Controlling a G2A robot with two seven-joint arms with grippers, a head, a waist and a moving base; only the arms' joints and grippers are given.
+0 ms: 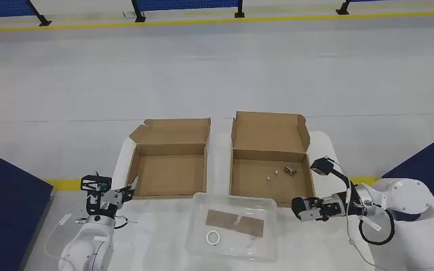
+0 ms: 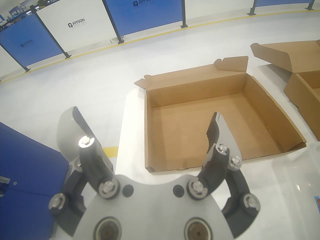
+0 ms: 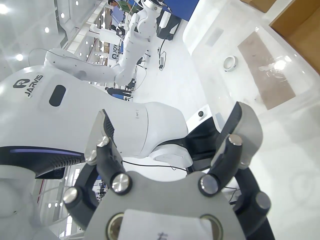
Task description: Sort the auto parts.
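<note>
Cardboard right-hand box holds small parts; white ring lies in clear plastic tray. Left gripper and right gripper both released, empty.

Light: bright, even, from ceiling lamps.
Glare: hot spot on the clear tray; a bolt on my left end effector glints.
Shadows: faint, soft.
Edges: my wrist views bow straight lines.
</note>
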